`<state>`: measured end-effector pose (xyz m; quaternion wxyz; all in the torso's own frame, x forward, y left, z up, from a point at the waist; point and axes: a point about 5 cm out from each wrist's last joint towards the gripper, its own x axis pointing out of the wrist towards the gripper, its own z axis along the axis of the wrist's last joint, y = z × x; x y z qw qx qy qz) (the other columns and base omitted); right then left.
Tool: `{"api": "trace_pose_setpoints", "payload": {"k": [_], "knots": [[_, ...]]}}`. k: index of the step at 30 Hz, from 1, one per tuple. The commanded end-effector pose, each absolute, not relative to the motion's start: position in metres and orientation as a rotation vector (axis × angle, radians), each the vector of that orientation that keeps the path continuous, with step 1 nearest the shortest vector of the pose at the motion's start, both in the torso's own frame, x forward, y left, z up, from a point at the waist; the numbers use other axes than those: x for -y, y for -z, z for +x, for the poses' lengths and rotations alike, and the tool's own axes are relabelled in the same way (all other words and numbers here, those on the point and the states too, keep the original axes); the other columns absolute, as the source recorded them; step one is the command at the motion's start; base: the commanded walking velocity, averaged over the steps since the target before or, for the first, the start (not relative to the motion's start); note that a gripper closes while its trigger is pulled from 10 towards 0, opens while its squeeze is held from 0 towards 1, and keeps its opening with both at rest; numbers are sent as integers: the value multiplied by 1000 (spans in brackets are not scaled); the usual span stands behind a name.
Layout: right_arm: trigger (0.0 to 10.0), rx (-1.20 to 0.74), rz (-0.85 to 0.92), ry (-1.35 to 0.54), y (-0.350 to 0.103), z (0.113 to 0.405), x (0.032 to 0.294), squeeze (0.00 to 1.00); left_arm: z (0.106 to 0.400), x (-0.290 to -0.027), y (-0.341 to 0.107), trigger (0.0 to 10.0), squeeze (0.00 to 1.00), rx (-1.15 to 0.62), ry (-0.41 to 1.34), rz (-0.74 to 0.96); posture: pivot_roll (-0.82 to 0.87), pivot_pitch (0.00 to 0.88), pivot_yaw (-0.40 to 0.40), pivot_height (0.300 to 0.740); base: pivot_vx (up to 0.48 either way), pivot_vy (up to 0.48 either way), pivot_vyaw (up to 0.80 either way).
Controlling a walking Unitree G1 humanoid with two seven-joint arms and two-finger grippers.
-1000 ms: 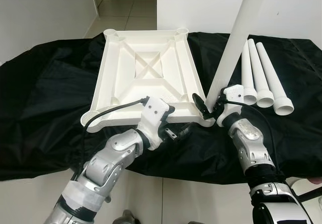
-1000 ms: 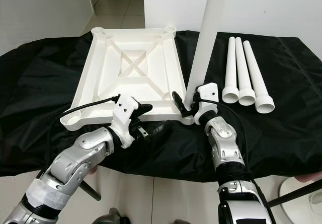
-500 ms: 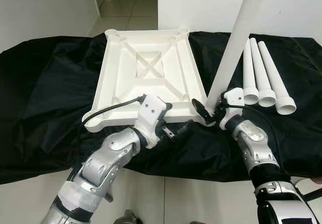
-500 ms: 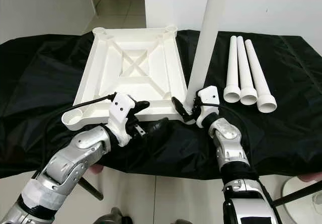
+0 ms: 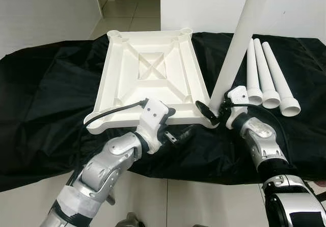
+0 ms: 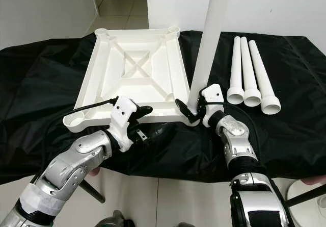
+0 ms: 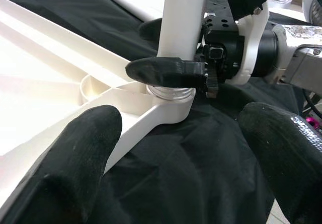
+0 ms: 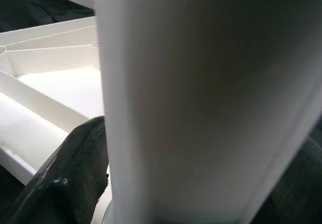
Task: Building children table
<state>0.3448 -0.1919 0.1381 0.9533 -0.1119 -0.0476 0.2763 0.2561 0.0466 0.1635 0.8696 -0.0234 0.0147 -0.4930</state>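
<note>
the white tabletop lies upside down on the black-draped surface, its ribbed underside up and a round socket at each of its four corners. one white leg stands upright in the near corner socket on the robot's right, and the right gripper has its jaws closed around the leg's base, just above the socket. the left wrist view shows this best — one black finger pressed across the front of the leg where it enters the socket's ring, with a second dark finger seemingly behind it, though that part is poorly seen. the right wrist view gives little beyond the leg's white side close up, a dark finger beside it and the tabletop's ribs beyond.

the left gripper sits at the tabletop's near edge, to the left of the right jaws and apart from the leg; its jaws are spread wide and hold nothing, as the left wrist view makes plain.

three spare legs lie side by side on the cloth beyond the right jaws, wide ends toward the robot — four legs in all.
</note>
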Motion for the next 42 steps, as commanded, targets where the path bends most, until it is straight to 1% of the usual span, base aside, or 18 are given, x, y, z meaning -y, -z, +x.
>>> {"api": "trace_pose_setpoints", "payload": {"k": [1,9,10,11,12,13,14,15,16,17,18,22,23,24,25,36,40,42], "knots": [[10000,100,-231,-579,-139,346,189,0,252,-46,-166,10000,0,-34,1166,-33,15,0,88,740,0,0,0],[10000,119,-189,-602,-140,347,185,0,250,-46,-167,10000,0,-42,1177,-28,17,0,92,740,0,0,0],[9490,121,-188,-604,-140,347,185,0,250,-45,-167,10000,0,-40,1179,-27,15,0,88,740,0,0,0],[9490,121,-188,-604,-140,347,185,0,250,-45,-167,10000,0,-40,1179,-27,15,0,88,740,0,0,0],[6784,121,-187,-609,-140,347,185,0,250,-44,-167,10000,0,-38,1182,-27,15,0,88,740,0,0,0],[6784,121,-187,-612,-139,346,185,0,249,-44,-167,10000,0,-37,1184,-26,15,0,88,740,0,0,0],[5725,124,-190,-613,-139,346,185,0,249,-43,-168,10000,0,-36,1186,-27,14,0,84,740,0,0,0],[5725,124,-190,-613,-139,346,185,0,249,-43,-168,10000,0,-36,1186,-27,14,0,84,740,0,0,0],[4745,126,-191,-613,-139,346,185,0,249,-43,-168,10000,0,-36,1187,-27,14,0,84,740,0,0,0],[4745,126,-191,-613,-139,346,185,0,249,-43,-168,10000,0,-36,1187,-27,14,0,84,740,0,0,0],[4235,130,-190,-614,-140,346,186,0,249,-43,-168,10000,0,-36,1187,-27,10,0,82,740,0,0,0],[4431,138,-190,-616,-142,346,187,0,249,-42,-168,10000,0,-35,1191,-27,10,0,81,740,0,0,0],[6902,140,-190,-616,-142,345,188,0,248,-42,-168,10000,0,-35,1193,-27,10,0,80,740,0,0,0],[6902,140,-190,-616,-142,345,188,0,248,-42,-168,10000,0,-35,1193,-27,10,0,80,740,0,0,0],[9843,139,-189,-614,-142,345,188,0,248,-42,-168,10000,0,-35,1194,-27,10,0,80,740,0,0,0],[10000,143,-155,-590,-138,340,192,0,251,-46,-174,10000,0,-21,1179,-31,17,0,83,740,0,0,0],[10000,117,-118,-567,-126,332,192,0,249,-46,-174,10000,0,-21,1175,-35,22,0,81,740,0,0,0],[10000,106,-83,-555,-120,328,186,0,249,-46,-174,10000,0,-21,1172,-41,23,0,75,740,0,0,0]]}}
